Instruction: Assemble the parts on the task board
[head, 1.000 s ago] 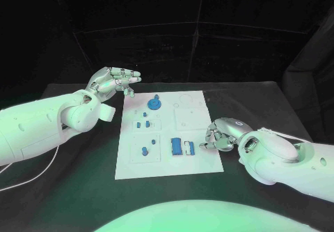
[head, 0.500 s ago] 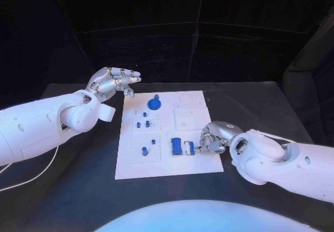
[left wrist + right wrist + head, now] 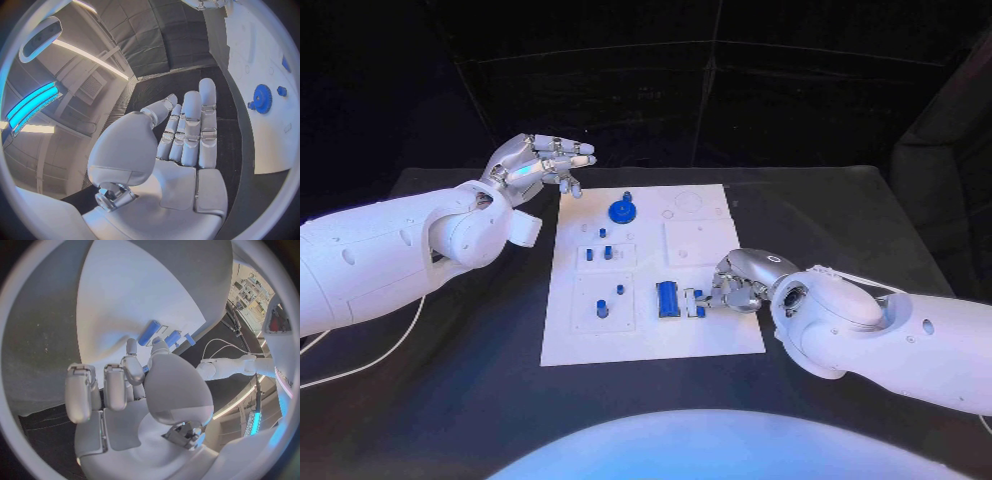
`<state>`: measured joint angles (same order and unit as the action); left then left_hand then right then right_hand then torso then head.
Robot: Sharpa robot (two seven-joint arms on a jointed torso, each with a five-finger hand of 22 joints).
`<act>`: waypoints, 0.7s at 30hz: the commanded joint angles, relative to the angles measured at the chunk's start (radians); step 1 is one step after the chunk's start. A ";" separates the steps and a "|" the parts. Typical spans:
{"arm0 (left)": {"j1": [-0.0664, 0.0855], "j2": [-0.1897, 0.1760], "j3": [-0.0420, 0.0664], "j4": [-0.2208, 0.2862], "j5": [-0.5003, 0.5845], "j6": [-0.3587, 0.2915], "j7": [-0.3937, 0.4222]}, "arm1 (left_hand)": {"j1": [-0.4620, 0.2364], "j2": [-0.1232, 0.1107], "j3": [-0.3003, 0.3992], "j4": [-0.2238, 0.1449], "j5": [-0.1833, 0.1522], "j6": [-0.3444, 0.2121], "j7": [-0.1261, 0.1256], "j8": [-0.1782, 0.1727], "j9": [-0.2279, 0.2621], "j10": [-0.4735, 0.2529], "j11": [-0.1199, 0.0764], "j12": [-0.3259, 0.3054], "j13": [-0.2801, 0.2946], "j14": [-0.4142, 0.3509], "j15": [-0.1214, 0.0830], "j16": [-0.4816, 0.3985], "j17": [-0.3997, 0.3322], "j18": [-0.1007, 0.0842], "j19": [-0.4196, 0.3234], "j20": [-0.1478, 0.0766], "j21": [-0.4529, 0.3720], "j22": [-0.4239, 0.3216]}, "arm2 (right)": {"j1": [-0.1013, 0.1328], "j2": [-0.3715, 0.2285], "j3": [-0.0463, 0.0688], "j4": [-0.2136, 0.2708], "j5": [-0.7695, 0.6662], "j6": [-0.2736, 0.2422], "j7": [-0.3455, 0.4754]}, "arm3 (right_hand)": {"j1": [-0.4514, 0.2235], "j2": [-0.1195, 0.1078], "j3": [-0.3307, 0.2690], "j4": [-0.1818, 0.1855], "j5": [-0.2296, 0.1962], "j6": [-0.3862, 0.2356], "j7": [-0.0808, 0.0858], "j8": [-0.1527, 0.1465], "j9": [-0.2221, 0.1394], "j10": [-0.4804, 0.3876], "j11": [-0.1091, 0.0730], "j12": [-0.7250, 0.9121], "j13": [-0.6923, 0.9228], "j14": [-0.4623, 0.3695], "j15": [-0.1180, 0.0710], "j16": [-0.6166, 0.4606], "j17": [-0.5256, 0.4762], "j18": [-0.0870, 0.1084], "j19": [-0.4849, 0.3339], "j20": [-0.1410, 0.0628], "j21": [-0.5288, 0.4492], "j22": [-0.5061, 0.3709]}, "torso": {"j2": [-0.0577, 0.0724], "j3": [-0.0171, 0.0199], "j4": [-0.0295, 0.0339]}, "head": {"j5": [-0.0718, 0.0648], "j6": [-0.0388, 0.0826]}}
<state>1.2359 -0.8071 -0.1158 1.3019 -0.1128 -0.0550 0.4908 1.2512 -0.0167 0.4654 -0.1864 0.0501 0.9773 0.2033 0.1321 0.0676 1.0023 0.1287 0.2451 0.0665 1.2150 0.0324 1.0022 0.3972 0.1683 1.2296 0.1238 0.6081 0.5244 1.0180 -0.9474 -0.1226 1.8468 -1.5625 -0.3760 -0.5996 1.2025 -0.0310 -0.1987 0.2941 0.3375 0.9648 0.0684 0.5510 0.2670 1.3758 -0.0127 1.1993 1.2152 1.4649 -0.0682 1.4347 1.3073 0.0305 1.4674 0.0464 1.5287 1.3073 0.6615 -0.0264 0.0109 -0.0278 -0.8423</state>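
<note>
The white task board [image 3: 708, 325] lies in the middle of the black table. On it are a blue gear [image 3: 623, 211], several small blue pegs [image 3: 597, 254] and two blue blocks [image 3: 669, 298] lying flat side by side. My right hand [image 3: 737, 284] rests low over the board's right part, fingers curled, with its fingertips at the smaller right block [image 3: 695, 304]. In the right wrist view the thumb and a finger [image 3: 131, 347] reach toward the blue blocks [image 3: 150, 332]; whether they pinch one is hidden. My left hand [image 3: 540, 163] hovers beyond the board's far left corner, fingers apart and holding nothing.
Bare black table [image 3: 459, 380] surrounds the board on all sides. Empty square recesses [image 3: 692, 243] mark the board's right half. The left wrist view shows the gear [image 3: 262, 98] on the board's edge beside my left hand [image 3: 187, 135].
My right hand has slid left across the board until its fingertips reach the right blue block. The left hand has stayed raised in much the same place.
</note>
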 commanded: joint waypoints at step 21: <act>0.001 -0.001 0.001 0.003 0.004 0.014 0.005 | 0.008 0.001 -0.002 -0.005 0.002 -0.009 0.001 0.008 0.001 -0.006 0.001 0.009 0.000 -0.009 -0.002 0.002 -0.002 0.014 -0.005 -0.002 -0.004 -0.001 | 0.000 0.028 0.000 -0.019 -0.115 0.050 -0.022 | 0.150 -0.003 -0.003 -0.062 -0.019 0.001 -0.019 0.061 0.023 0.007 -0.010 0.001 0.005 0.069 -0.016 -0.001 0.077 -0.016 0.070 -0.017 -0.001 0.217 | -0.001 -0.0003 0.0000 | 0.000 -0.001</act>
<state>1.2359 -0.8076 -0.1158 1.3030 -0.1128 -0.0528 0.4899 1.2512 -0.0167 0.4654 -0.1864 0.0501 0.9772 0.2033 0.1363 0.0676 1.0022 0.1287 0.2512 0.0664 1.2113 0.0287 1.0022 0.3963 0.1683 1.2296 0.1237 0.6081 0.5245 1.0177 -0.9196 -0.1211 1.8293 -1.6328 -0.3473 -0.6126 1.3451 -0.0357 -0.2011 0.2357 0.3251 0.9666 0.0561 0.6069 0.2884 1.3792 -0.0161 1.1992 1.2188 1.4651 -0.0753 1.4346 1.3073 0.0305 1.4671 0.0387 1.5287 1.3074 0.6609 -0.0269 0.0110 -0.0279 -0.8433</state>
